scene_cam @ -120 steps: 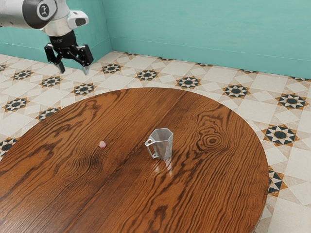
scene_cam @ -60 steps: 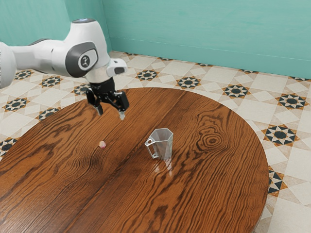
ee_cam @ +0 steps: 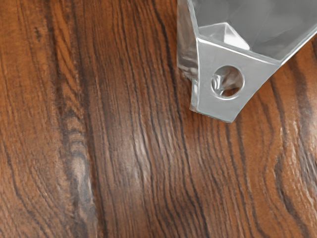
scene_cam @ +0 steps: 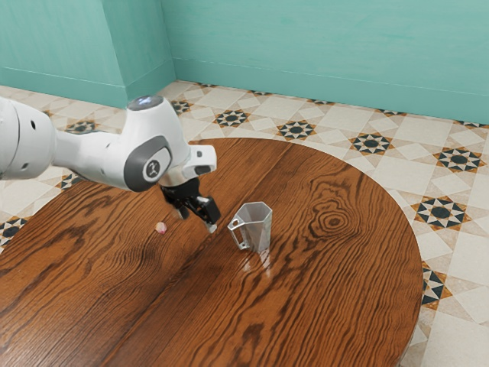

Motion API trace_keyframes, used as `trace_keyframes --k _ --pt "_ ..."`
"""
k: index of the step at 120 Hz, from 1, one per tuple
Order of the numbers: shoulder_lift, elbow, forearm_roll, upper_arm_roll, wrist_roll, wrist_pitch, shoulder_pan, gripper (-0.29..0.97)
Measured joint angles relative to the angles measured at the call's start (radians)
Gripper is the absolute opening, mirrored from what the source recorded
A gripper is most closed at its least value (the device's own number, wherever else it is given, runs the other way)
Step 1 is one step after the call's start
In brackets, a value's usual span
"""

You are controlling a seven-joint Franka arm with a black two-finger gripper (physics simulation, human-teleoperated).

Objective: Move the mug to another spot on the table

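Observation:
A faceted silver mug [scene_cam: 253, 226] stands upright near the middle of the round wooden table [scene_cam: 328, 298], its flat handle [scene_cam: 238, 228] pointing toward the exterior view's left. My black gripper [scene_cam: 197, 220] hangs low over the table just to the left of that handle, open, with nothing between its fingers. In the wrist view the mug [ee_cam: 247, 29] and its handle with a round hole [ee_cam: 227, 82] lie close beside my hand over bare wood grain.
A small pink ball [scene_cam: 160, 227] rests on the table [ee_cam: 99, 148] to the exterior view's left of my gripper. Patterned floor tiles [scene_cam: 428, 164] surround the table, and a teal wall [scene_cam: 321, 38] runs behind. Broad bare wood lies right of and in front of the mug.
My arm has swung down from high at the upper left to just above the table, ending beside the mug's handle. The mug and the pink ball have stayed put.

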Motion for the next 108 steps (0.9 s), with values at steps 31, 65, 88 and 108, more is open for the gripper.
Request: trace_keyframes --k 31,65,88,108 --pt "0.063 -0.007 -0.038 -0.021 0.089 0.212 -0.003 0.67" --pt "0.138 -0.006 -0.101 -0.053 0.154 0.319 -0.001 0.68" --pt "0.172 -0.001 -0.125 -0.066 0.189 0.363 0.002 0.68" --pt "0.200 0.005 -0.129 -0.086 0.213 0.392 0.007 0.63"
